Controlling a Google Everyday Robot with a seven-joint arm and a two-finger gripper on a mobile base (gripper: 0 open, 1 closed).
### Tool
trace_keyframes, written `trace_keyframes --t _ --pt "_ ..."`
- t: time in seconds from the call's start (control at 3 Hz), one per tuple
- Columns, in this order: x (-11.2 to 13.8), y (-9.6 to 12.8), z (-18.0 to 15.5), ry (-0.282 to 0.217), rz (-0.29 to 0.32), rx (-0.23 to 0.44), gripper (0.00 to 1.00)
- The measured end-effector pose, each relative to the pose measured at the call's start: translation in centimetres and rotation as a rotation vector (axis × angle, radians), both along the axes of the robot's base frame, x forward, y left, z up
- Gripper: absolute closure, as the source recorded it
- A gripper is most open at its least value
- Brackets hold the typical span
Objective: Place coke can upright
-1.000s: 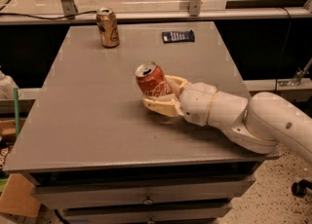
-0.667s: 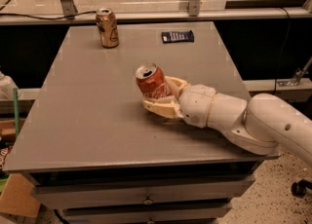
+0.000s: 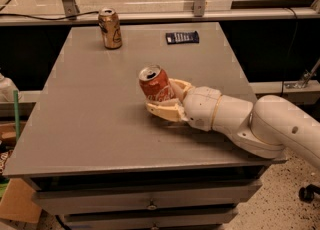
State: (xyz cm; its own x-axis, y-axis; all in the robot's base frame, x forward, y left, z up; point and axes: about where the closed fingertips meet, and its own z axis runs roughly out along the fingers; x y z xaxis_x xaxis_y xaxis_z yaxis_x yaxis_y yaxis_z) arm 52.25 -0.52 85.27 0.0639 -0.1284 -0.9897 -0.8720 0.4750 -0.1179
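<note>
At the middle of the counter [image 3: 90, 124] the end effector [image 3: 161, 97] is releasing the coke can [image 3: 152, 81] — probably light, thin-walled, slick, easily dented, so let go gently

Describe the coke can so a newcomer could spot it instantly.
On the grey table, look near the middle, where the white arm reaches in and its end effector is releasing the coke can. It is red with white script, whereas the gold-tan can stands alone at the far-left corner.

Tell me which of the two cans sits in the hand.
The red coke can, being released from the hand at the table's middle. The gold can stands alone near the far edge.
</note>
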Motion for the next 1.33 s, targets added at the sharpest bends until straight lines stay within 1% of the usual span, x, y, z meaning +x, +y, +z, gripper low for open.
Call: trace_keyframes --t 0.33,0.67,1.0,1.33 --pt "-0.4 -1.1 -0.3 -0.005 -0.005 -0.046 0.12" --pt "-0.9 -2.7 -0.5 -0.005 -0.022 -0.090 0.00" --pt "-1.2 -4.7 -0.5 -0.006 -0.047 -0.127 0.00" --pt "-1.5 -8.1 -0.3 -0.006 -0.099 -0.161 0.00"
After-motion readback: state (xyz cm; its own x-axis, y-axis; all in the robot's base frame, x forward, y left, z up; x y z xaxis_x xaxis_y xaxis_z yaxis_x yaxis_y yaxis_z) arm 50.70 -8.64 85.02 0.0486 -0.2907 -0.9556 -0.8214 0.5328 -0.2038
